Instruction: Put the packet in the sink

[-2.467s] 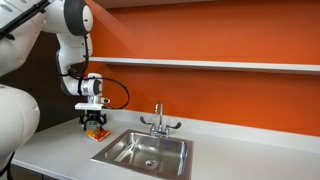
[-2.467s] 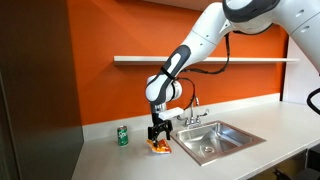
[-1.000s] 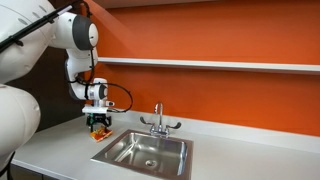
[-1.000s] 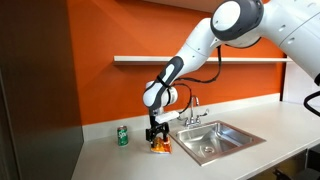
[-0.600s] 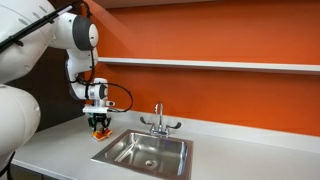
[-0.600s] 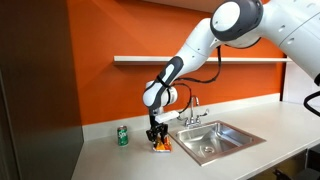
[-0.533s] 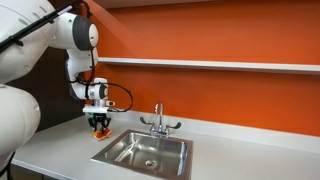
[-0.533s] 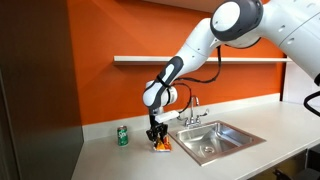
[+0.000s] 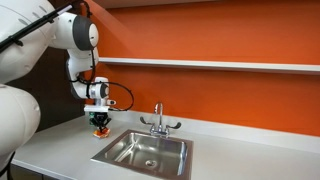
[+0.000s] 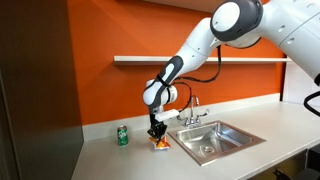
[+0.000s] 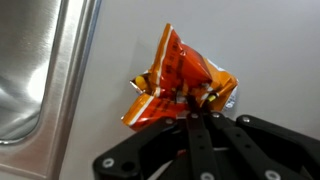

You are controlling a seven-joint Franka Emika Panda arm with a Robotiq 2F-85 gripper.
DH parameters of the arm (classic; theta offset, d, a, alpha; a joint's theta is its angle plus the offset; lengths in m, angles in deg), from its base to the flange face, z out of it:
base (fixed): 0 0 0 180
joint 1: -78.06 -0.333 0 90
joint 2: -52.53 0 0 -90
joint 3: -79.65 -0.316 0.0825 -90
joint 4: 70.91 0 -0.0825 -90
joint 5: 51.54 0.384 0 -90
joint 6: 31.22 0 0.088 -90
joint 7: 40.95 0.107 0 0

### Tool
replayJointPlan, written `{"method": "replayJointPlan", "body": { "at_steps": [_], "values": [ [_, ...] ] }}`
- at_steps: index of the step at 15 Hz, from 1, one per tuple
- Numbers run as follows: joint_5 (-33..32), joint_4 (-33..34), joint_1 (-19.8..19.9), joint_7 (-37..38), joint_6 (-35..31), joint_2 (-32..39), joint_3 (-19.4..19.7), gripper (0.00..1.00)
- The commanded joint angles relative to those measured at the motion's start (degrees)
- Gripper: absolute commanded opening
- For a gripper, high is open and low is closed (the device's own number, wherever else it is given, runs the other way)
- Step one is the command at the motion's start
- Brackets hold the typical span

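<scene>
Orange-red and crinkly, the packet [image 11: 178, 88] fills the middle of the wrist view. The jaws are pinched narrow on its lower edge, their black tips meeting over the foil. It lies against the pale grey counter [image 11: 260, 40], one corner pointing up, and whether it is lifted clear I cannot tell. Just to its left in that view runs the steel rim of the sink [image 11: 70, 60]; the packet is beside the basin, not in it.

In both exterior views the arm reaches straight down with the packet [image 9: 98, 128] [image 10: 160, 144] at the jaws, low at the counter [image 9: 55, 150] [image 10: 110, 160], near the sink's [image 9: 128, 150] [image 10: 228, 134] outer edge. In an exterior view a can [image 10: 122, 136] stands upright on the counter, apart from the packet, on the side away from the sink. Behind the basin stands the tap [image 9: 157, 121] [image 10: 190, 112], and beyond it the orange wall [image 9: 230, 95] with a shelf [image 9: 210, 64].
</scene>
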Motion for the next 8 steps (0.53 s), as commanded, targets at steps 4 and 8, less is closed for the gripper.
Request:
{"method": "replayJointPlan", "body": {
  "at_steps": [4,8],
  "values": [
    [-1.3,0.9,-0.9,1.5,2.4,-1.1,0.9,0.00],
    [-2.1,0.0,-1.1,1.9,2.6,-3.2,1.3,0.00]
  ]
}}
